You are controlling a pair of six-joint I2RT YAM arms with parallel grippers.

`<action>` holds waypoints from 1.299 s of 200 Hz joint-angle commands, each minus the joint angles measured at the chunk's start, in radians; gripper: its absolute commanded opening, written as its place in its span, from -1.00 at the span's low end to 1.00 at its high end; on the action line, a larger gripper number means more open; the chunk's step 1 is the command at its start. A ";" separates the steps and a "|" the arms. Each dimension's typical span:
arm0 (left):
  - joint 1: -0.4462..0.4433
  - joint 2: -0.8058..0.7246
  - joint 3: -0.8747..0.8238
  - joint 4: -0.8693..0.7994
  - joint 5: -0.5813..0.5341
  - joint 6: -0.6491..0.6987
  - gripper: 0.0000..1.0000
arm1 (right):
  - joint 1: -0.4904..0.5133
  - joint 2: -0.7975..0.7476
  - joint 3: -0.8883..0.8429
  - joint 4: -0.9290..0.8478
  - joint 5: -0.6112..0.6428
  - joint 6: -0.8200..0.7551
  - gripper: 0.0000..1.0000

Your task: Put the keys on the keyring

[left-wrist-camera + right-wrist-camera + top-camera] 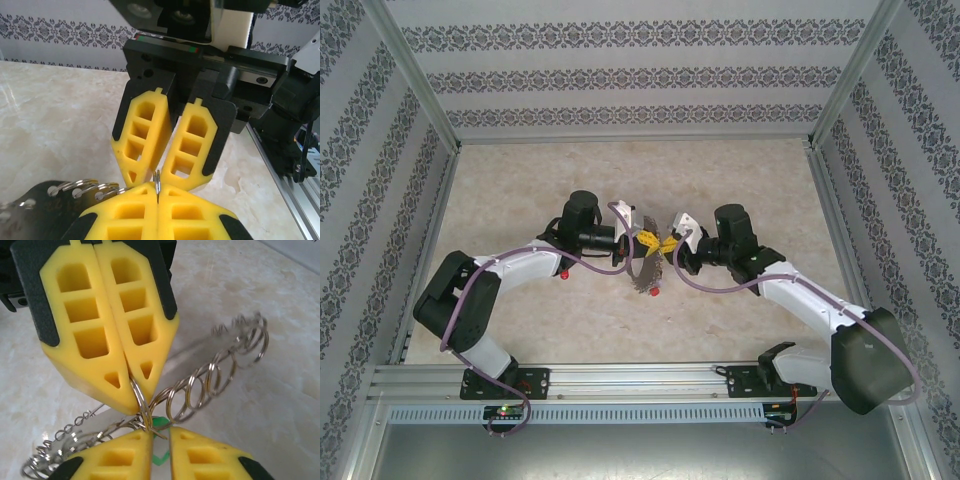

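Observation:
The keyring (141, 399) is a thin silver loop held up over the table between both grippers. My left gripper (157, 200) is shut on it, and the wire stands upright in the seam between its yellow pads. My right gripper (160, 440) faces it tip to tip with its jaws a narrow gap apart. The loop's wire lies against the right gripper's left pad (125, 450). A green-headed key (161, 460) shows through that gap. Small silver rings (215, 377) trail off the loop. In the top view the grippers (657, 242) meet mid-table and the bunch of rings (645, 277) hangs below them. The keys are partly in view.
The marble-patterned tabletop (520, 190) lies under and around the arms. An aluminium rail (650, 378) runs along the near edge. Patterned walls (630, 70) close in the back and sides. The right arm's black wrist body (285, 115) stands close behind its fingers.

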 commanded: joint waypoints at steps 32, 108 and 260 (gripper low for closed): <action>-0.008 -0.036 0.008 -0.002 -0.009 0.067 -1.00 | -0.006 -0.136 -0.006 -0.044 0.057 -0.086 -0.42; -0.009 -0.045 0.025 -0.028 0.006 0.081 -1.00 | 0.016 -0.083 0.060 -0.066 0.000 -0.152 -0.56; -0.008 -0.070 0.045 -0.130 -0.002 0.147 -1.00 | 0.014 -0.041 0.100 -0.138 -0.026 -0.250 -0.47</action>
